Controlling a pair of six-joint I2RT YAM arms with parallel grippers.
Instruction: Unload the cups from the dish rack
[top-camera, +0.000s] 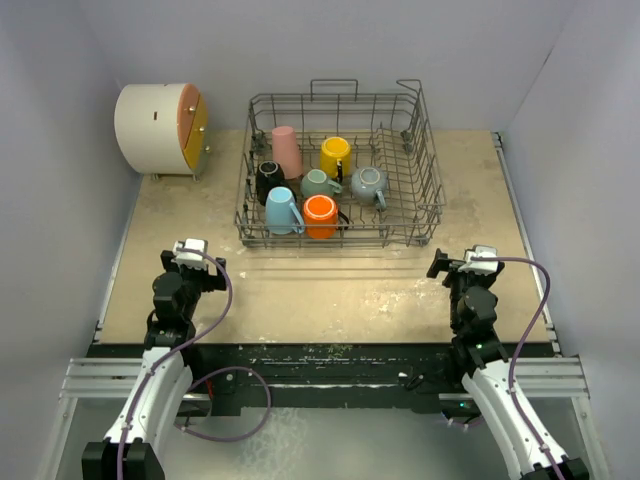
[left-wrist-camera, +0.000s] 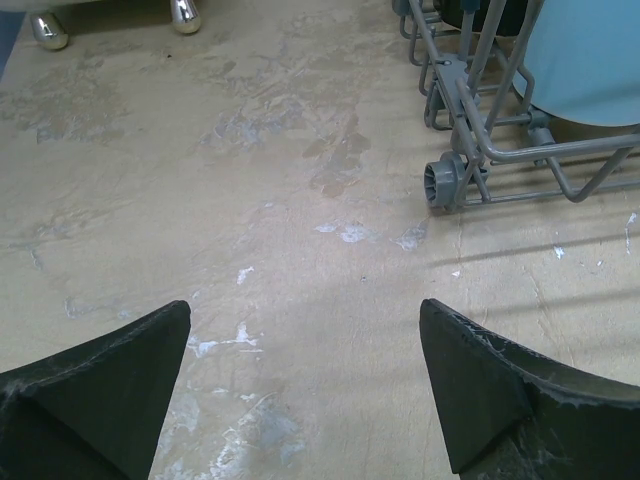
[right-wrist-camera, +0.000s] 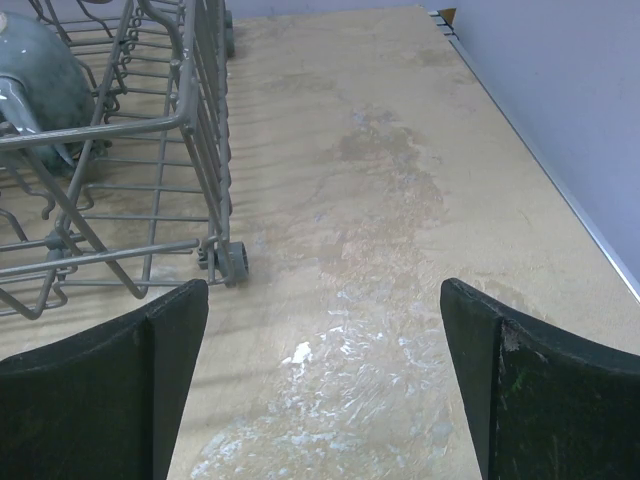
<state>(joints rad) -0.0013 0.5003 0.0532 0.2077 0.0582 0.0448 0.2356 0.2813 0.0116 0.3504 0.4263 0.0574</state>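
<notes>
We are logging left gripper (top-camera: 190, 248) and right gripper (top-camera: 468, 260) standing wide open and empty over the counter (top-camera: 330, 292), the cups (top-camera: 320, 213) sitting inside the dish rack (top-camera: 400, 228); we are judging them light, rigid, slippery, chippable, best pinched across a rim wall.

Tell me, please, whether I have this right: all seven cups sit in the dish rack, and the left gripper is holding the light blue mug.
Not quite. The seven cups do sit in the dish rack, but the left gripper holds nothing: the left wrist view shows it open above the table, with the light blue mug inside the rack.
</notes>
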